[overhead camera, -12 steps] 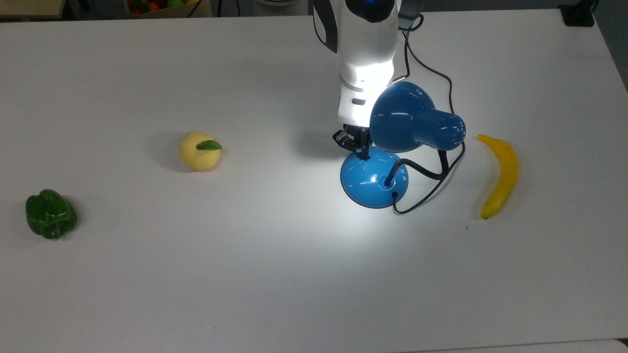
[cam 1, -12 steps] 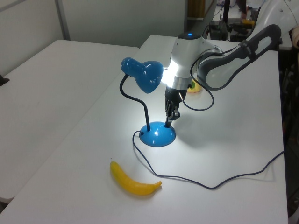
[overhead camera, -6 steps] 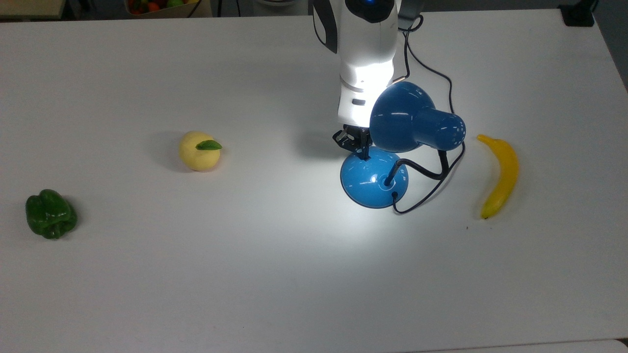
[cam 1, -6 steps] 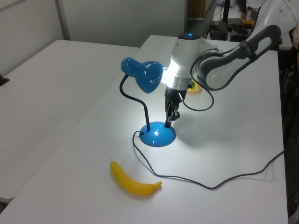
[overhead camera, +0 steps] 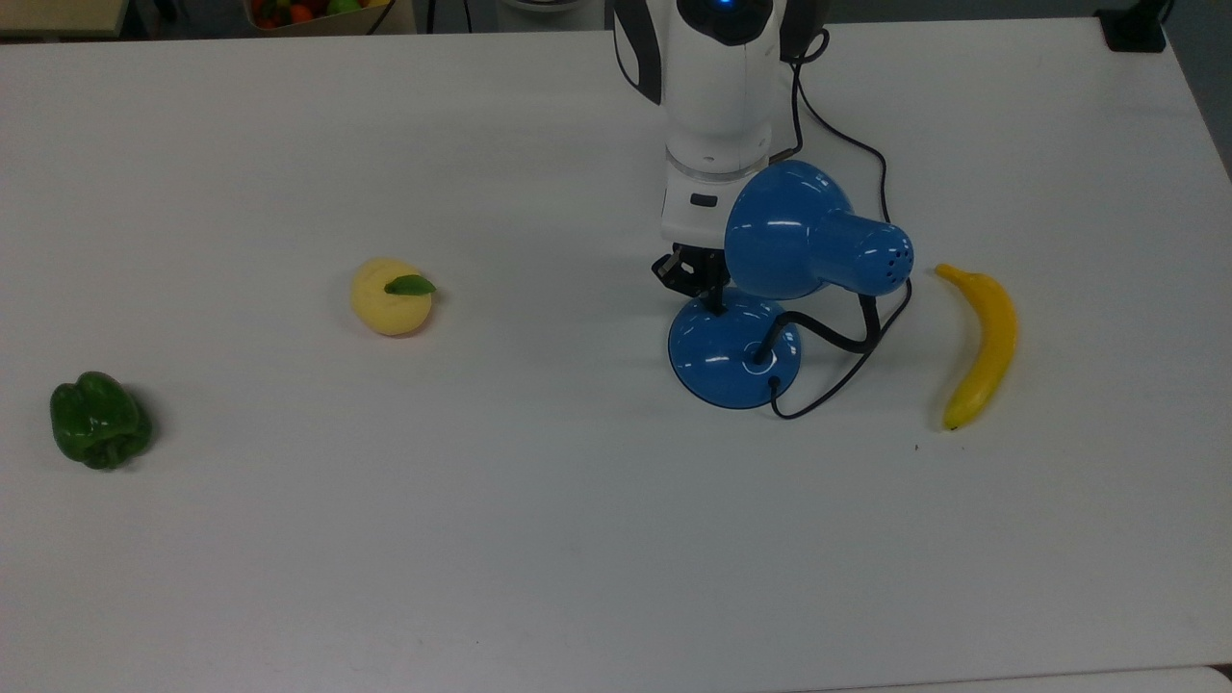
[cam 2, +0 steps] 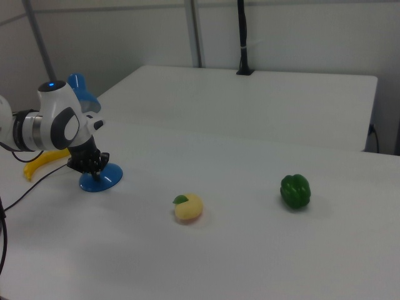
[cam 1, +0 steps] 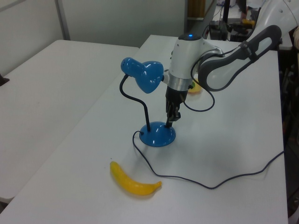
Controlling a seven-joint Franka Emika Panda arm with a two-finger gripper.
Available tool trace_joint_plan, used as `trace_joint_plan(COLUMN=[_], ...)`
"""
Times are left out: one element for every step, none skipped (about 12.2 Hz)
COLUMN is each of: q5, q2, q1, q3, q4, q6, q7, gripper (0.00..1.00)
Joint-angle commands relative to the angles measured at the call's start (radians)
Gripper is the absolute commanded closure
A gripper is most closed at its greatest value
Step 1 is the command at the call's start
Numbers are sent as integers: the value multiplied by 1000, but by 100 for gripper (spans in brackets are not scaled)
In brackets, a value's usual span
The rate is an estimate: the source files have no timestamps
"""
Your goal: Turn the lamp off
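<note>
One lamp [overhead camera: 736, 351] is standing unlit on the white worktop [overhead camera: 481, 539], its shade partly covering the arm's wrist in the top view. Reaching straight down, the end effector [overhead camera: 714, 306] is touching the domed base with fingers pressed together. One banana [overhead camera: 982, 342], one yellow fruit [overhead camera: 390, 296] and one green pepper [overhead camera: 99, 421] are lying apart.

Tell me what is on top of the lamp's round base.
On the lamp base the black neck rises near the middle, and the gripper tip rests at the top view's upper edge of the dome. Whatever lies under that tip is covered.
</note>
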Motion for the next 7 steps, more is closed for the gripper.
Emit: trace_joint_plan(q5=[-4,-4,-4,-4,-4,-5,-5], q2=[-16,-27,-45,-59,-79,-100,-126], q1=[6,6,5,5,3,-6,-15], q3=[-3,-3,-3,-3,-3,-5,-12], q4=[-62,-59,-55,-53,-53,-51,-51], q6=[-46,-90,-141,-179,-219,-264,-316], q7=[2,4,4,5,29,60,69], gripper=[100,100,100,100,100,100,100])
